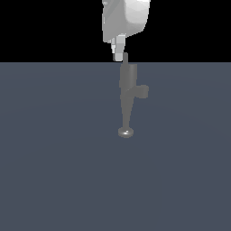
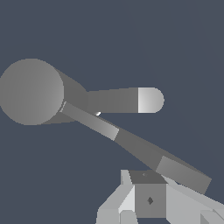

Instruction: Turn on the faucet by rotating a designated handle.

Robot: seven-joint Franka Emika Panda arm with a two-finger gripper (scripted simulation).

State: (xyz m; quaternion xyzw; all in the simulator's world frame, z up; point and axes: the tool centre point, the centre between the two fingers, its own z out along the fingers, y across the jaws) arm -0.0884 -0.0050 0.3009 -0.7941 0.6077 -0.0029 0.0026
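Observation:
The grey faucet (image 1: pixel 127 79) stands at the centre of the exterior view, its tapered stem running down to a shiny round knob (image 1: pixel 126 132). A short stub (image 1: pixel 142 91) sticks out on the exterior view's right. In the wrist view the faucet body (image 2: pixel 30 92) shows as a round end, with a pale-tipped cylinder (image 2: pixel 131 99) beside it. The handle (image 2: pixel 131 142) is a long flat lever that runs from the body to a widened tip (image 2: pixel 181 173). My white gripper (image 1: pixel 118 55) (image 2: pixel 133 186) sits right by that tip. Its fingers appear shut, with nothing between them.
The faucet sits on a flat blue-grey floor (image 1: pixel 54 158) that fills the lower part of the exterior view, below a black background. No other objects show.

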